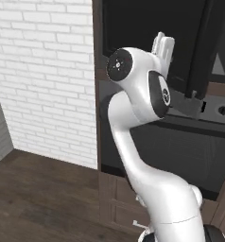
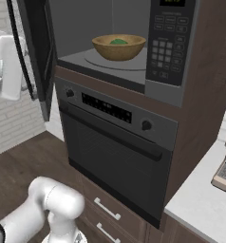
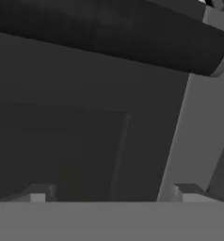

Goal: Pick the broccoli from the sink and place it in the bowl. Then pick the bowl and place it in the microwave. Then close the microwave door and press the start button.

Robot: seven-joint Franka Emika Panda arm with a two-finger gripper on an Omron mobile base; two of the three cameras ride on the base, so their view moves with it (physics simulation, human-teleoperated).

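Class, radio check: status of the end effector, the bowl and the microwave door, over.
End effector open, up against microwave door. Bowl with broccoli on the turntable inside microwave. Door open, nothing blocking its swing.

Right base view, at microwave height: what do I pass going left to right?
Robot's white arm link → open microwave door → bowl holding the broccoli on the turntable → microwave keypad panel → brown cabinet side.

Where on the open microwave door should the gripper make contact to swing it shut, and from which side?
Best bet: the outer face of the microwave door near its free edge, farthest from the hinge, approached from the room side, to the left in the right base view. The door swings out left of the cavity holding the bowl. In the hand view the open gripper already faces a dark panel.
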